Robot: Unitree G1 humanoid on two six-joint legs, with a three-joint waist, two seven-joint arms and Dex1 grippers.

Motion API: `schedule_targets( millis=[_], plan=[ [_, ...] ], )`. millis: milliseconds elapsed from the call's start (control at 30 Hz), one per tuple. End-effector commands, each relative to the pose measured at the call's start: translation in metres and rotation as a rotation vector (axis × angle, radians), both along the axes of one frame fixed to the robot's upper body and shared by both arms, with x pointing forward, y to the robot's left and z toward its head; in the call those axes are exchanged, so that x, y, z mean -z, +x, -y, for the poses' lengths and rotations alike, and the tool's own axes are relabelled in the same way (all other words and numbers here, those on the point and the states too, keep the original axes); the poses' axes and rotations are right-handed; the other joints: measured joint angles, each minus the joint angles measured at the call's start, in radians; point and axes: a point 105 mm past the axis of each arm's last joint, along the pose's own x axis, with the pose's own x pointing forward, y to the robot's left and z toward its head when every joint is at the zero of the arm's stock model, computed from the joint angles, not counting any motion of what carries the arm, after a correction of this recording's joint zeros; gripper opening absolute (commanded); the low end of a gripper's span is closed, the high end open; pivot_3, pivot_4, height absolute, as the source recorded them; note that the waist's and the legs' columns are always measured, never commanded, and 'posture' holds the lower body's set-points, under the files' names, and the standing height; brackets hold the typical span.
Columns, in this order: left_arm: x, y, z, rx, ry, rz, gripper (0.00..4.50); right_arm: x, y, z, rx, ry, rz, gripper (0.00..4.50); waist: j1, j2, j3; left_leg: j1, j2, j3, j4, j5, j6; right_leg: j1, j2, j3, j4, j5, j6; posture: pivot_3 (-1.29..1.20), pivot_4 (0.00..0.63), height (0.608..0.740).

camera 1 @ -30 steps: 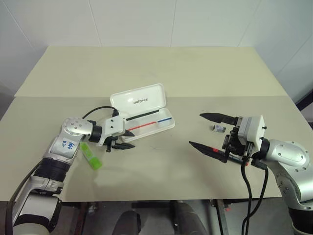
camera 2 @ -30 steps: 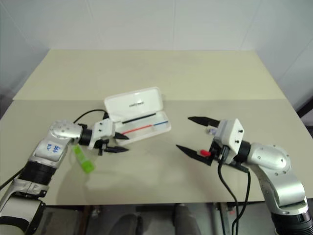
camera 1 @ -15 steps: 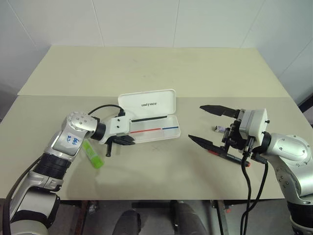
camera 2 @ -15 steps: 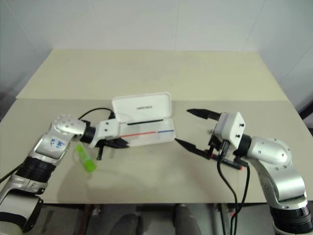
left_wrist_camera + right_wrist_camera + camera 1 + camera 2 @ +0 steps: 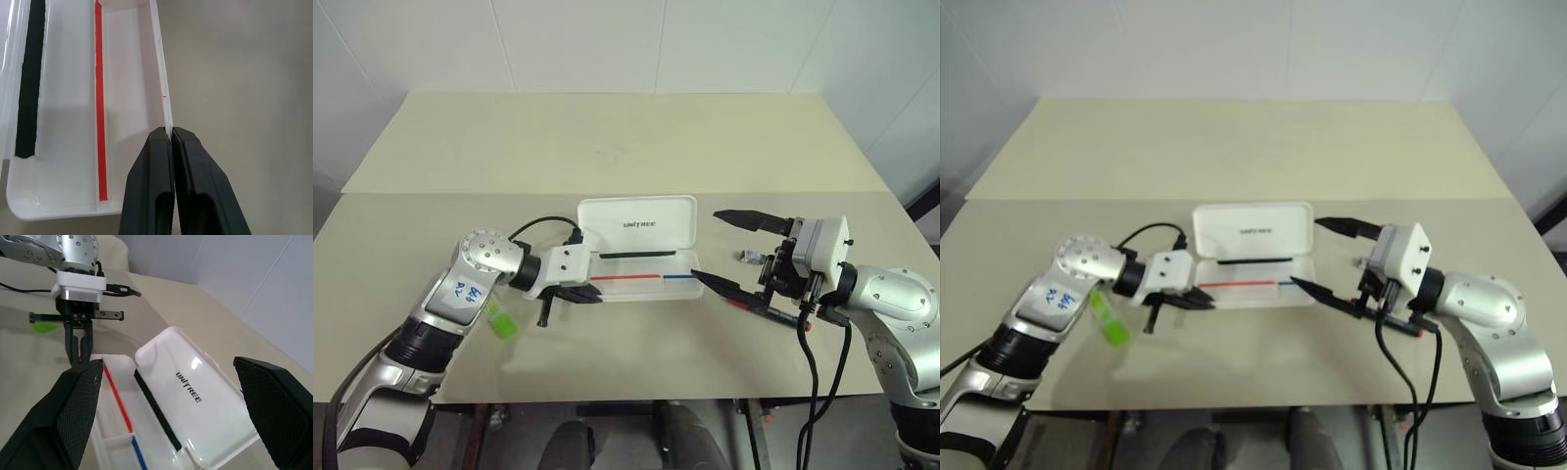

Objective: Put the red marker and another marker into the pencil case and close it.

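The white pencil case (image 5: 636, 217) lies open at the table's middle, lid up, with a red-and-blue stripe inside. My left gripper (image 5: 592, 296) is shut on the thin front wall of its tray (image 5: 161, 93), near the left end. The red marker (image 5: 769, 311) lies on the table under my right gripper (image 5: 707, 247), which stands open and level just right of the case, holding nothing. Its lower finger reaches the tray's right end. The green marker (image 5: 499, 318) lies on the table beneath my left forearm.
A small grey-black bit (image 5: 750, 258) sits on the table behind the right gripper. A black cable loops over the left wrist. The far half of the table (image 5: 607, 137) lies beyond a seam.
My left gripper has shut on the case's front wall and dragged the open case to the right, toward the right gripper. The right gripper has moved slightly away from the table's front edge.
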Motion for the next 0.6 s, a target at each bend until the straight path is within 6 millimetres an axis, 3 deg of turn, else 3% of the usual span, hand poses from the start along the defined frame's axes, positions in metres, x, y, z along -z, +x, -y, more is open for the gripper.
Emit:
schedule_targets(
  millis=[33, 600],
  plan=[
    [-0.004, -0.008, 0.000, 0.018, 0.004, 0.015, 0.02, -0.010, -0.004, 0.001, -0.010, -0.006, 0.038, 4.50, 0.002, 0.000, 0.000, 0.000, 0.000, 0.000, 0.000, 0.000, 0.000, 0.000, 0.000, 0.000, -0.001, 0.000, 0.000, 0.00, 0.150, 0.740],
    [0.020, -0.012, -0.007, -0.093, 0.051, -0.071, 0.02, 0.002, -0.025, 0.015, -0.071, -0.090, -0.103, 4.50, 0.002, 0.000, 0.000, 0.002, 0.000, 0.001, 0.002, 0.000, 0.000, 0.002, 0.000, 0.001, -0.001, 0.000, -0.001, 0.00, 0.150, 0.740]
  ],
)
